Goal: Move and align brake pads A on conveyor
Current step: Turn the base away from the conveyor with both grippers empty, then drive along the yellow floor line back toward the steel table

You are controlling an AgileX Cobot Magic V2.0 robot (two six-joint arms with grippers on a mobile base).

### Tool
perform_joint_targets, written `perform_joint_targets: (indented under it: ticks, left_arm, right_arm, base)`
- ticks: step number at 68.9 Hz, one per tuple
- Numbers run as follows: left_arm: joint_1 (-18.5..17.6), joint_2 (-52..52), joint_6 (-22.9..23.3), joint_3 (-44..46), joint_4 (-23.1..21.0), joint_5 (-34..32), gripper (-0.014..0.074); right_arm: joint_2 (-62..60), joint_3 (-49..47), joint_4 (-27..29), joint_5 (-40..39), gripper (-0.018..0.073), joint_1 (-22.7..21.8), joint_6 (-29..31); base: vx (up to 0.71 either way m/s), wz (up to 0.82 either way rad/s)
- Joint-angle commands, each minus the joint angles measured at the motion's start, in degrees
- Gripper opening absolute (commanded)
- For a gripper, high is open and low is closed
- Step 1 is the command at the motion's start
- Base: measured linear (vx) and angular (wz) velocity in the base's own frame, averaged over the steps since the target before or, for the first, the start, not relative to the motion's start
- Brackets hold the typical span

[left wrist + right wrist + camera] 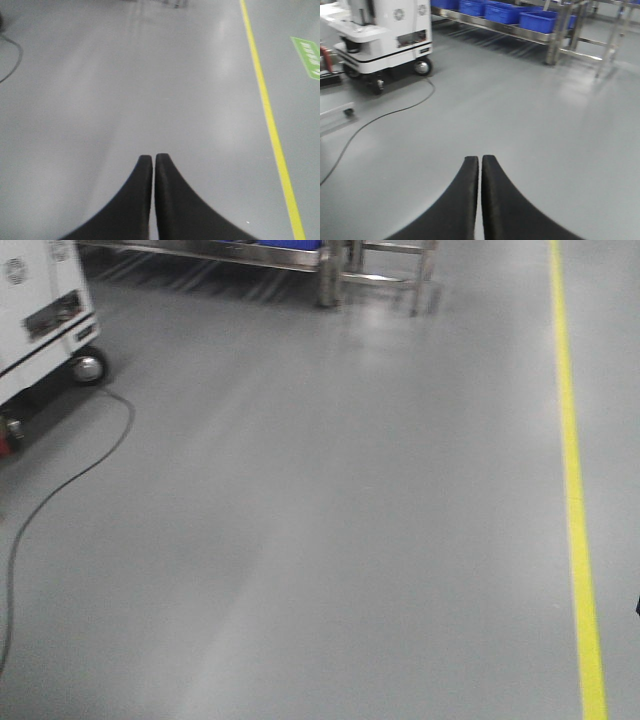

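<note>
**Both jaws pressed together above the floor; pads and conveyor outside my views**

My left jaws are pressed together, the two dark tips meeting with only a hairline seam between them and nothing pinched. My right jaws are the same: tips together, holding nothing. Their bases run off the near edge of each wrist view, so I see only the tapering ends.

Beneath both is plain grey floor with soft glare patches. To the right of my left jaws a yellow line runs from near to far. Beyond it lies a green marking, cut off by the right edge and too blurred to read.

Far left of my right jaws stands a white wheeled machine, partly cropped. A dark cable curls from it across the floor towards the near left. Far right is a steel rack carrying blue bins, its top out of frame.

The front view is blurred and shows only a corner of that machine, one caster and something red at the left edge that I cannot make out.

The brake pads A and the conveyor lie outside all three views, so I cannot tell where they are.
</note>
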State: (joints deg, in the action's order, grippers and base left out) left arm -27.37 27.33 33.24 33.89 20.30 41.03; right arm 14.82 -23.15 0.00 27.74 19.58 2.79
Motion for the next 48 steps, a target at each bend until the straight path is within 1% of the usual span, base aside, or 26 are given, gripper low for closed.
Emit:
perform_joint_targets:
  ticks: [1,30,48]
  left_arm:
    - [-0.11,0.31,0.2,1.45,0.87,-3.42,-0.0006]
    - [-0.11,0.31,0.2,1.45,0.87,-3.42,-0.0006]
    - [-0.11,0.31,0.2,1.45,0.87,-3.42,-0.0006]
  right_arm:
    - [0.44,-1.48,-0.81,-4.08,-0.0003,-0.13,0.3]
    - [0.44,-1.48,-0.81,-4.08,-0.0003,-0.13,0.3]
    - [0.44,-1.48,-0.77,-4.16,-0.0003,-0.13,0.3]
  base:
    - [0.05,-0.61]
    - [0.07,-0.6]
    - [0.16,-0.53]
